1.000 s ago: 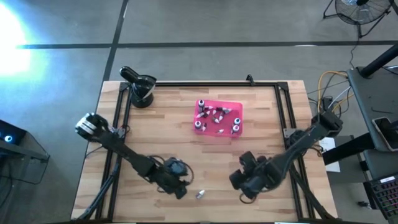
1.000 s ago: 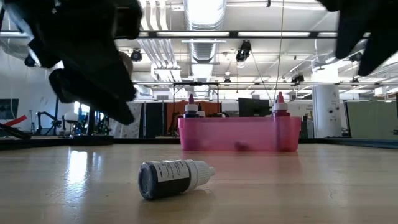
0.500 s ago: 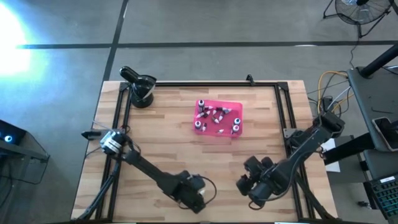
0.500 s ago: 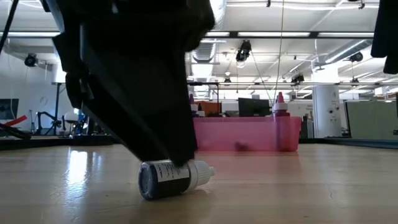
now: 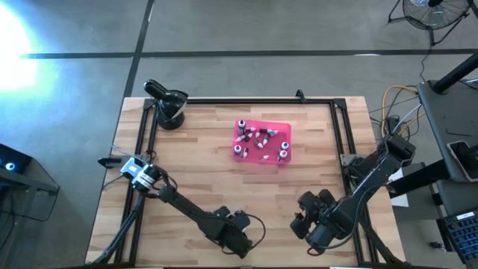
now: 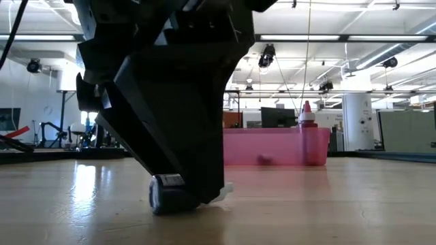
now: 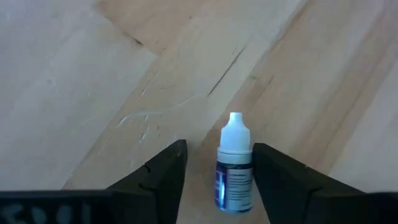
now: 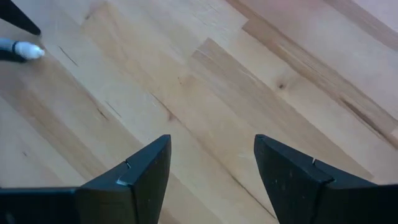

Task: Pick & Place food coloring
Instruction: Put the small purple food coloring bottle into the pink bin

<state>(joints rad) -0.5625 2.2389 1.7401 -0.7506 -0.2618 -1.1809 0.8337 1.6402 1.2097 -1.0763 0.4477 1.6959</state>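
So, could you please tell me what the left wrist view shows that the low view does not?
Only the left wrist view shows the gap between the left gripper's two fingers, with the lying dropper bottle's white cap and blue label between them, nearer one finger. Only the low view shows the pink tray behind, with a red-capped bottle standing in it, and the room beyond. Both show the left gripper down around the bottle on the wooden table.
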